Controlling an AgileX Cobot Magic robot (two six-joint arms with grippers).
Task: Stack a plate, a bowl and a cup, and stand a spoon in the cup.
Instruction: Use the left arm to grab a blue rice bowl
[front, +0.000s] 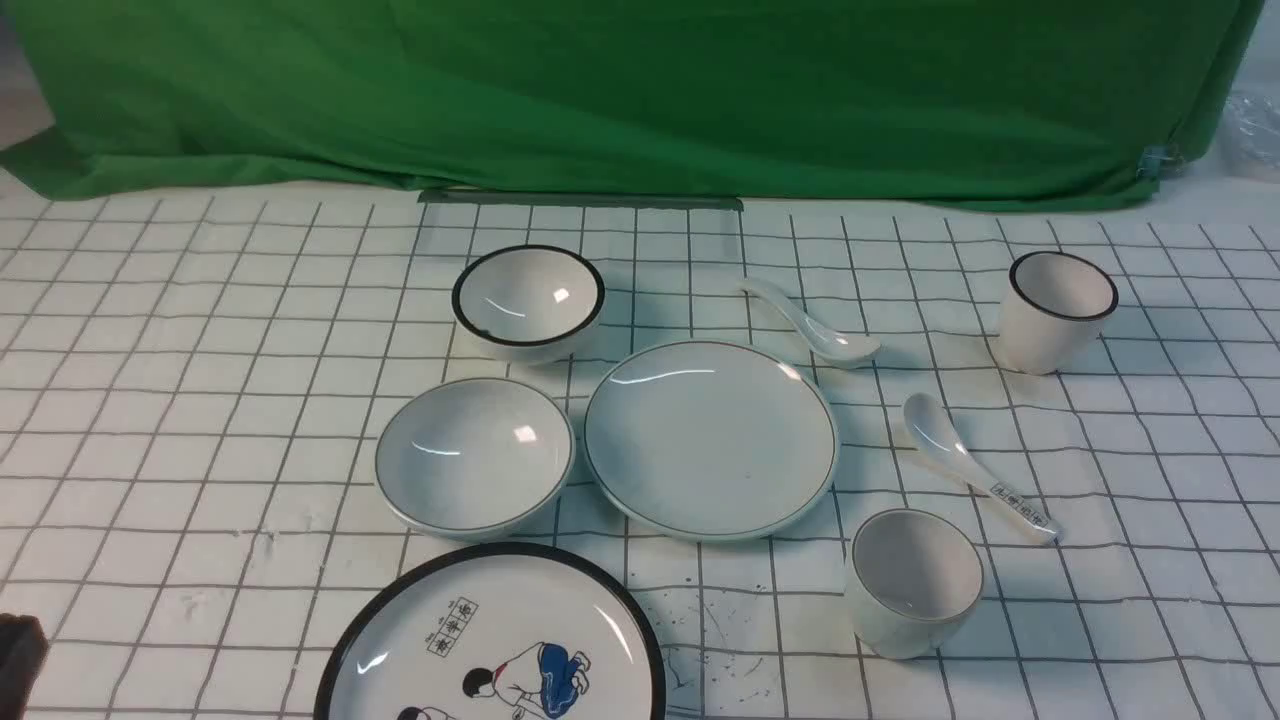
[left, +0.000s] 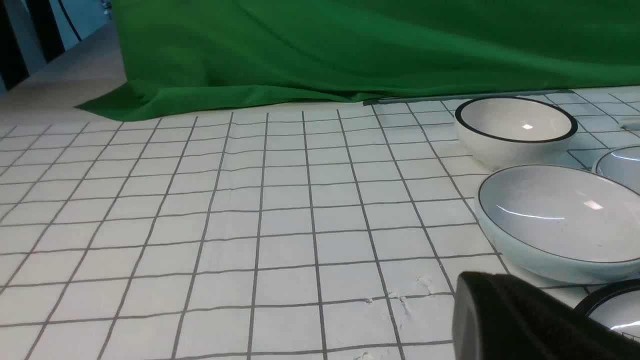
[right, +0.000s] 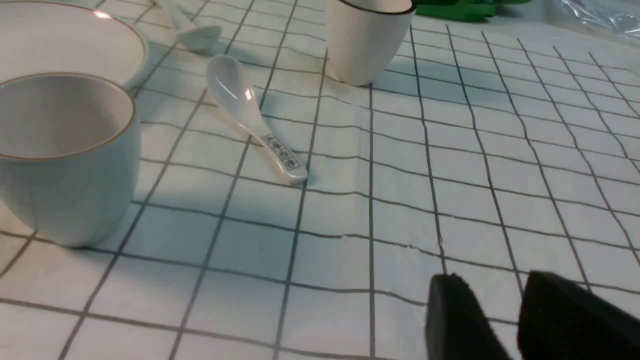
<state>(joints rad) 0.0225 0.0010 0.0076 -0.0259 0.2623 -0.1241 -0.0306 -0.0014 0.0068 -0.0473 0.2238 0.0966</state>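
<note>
The plain plate (front: 710, 440) lies at the table's middle. The shallow bowl (front: 475, 455) sits just left of it, also in the left wrist view (left: 560, 220). The squat cup (front: 915, 580) stands upright, front right of the plate, and shows in the right wrist view (right: 65, 160). The plain spoon (front: 810, 320) lies behind the plate's right edge. My left gripper (left: 500, 295) shows as one dark mass with no gap, low at the front left, short of the bowl. My right gripper (right: 492, 287) is empty, its fingers a narrow gap apart, right of the cup.
A black-rimmed bowl (front: 528, 298) stands behind the shallow bowl. A black-rimmed cup (front: 1058, 308) stands at the back right. A spoon with printed characters (front: 975, 465) lies between the two cups. A cartoon plate (front: 490, 640) lies at the front edge. Green cloth (front: 640, 90) hangs behind.
</note>
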